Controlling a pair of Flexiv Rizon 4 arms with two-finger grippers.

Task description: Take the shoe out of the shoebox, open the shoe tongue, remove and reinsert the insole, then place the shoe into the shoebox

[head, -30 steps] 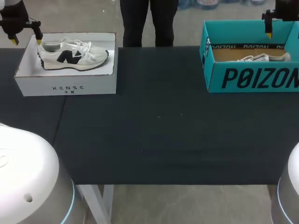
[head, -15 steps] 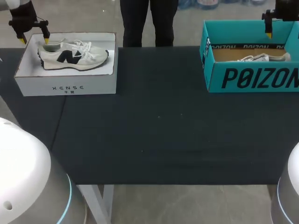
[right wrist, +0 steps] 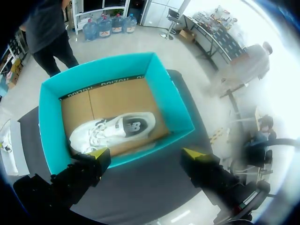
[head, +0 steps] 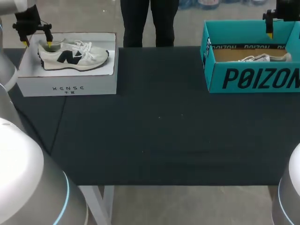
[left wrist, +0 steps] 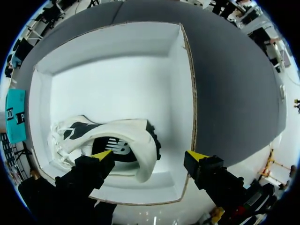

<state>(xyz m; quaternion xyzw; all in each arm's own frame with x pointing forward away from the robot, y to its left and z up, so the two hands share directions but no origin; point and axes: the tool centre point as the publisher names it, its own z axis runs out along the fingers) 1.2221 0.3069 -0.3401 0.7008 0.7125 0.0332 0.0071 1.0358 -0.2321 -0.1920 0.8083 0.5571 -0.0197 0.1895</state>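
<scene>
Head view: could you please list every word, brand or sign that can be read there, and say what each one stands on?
"XENSE": dark letters on the front wall of the white cardboard shoebox. The tiny line beneath it is too small to read.
"POIZON": large black letters on the front wall of the teal cardboard shoebox. It is repeated small on the black strip inside the box.
"N": black letter on the side of the white sneaker.

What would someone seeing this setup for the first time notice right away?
Probably the bright teal shoebox at the table's far right, with a white shoe lying inside and the right end effector open above it. Next comes the white shoebox at the far left, holding a cream-and-black sneaker, with the left end effector open above its heel.
</scene>
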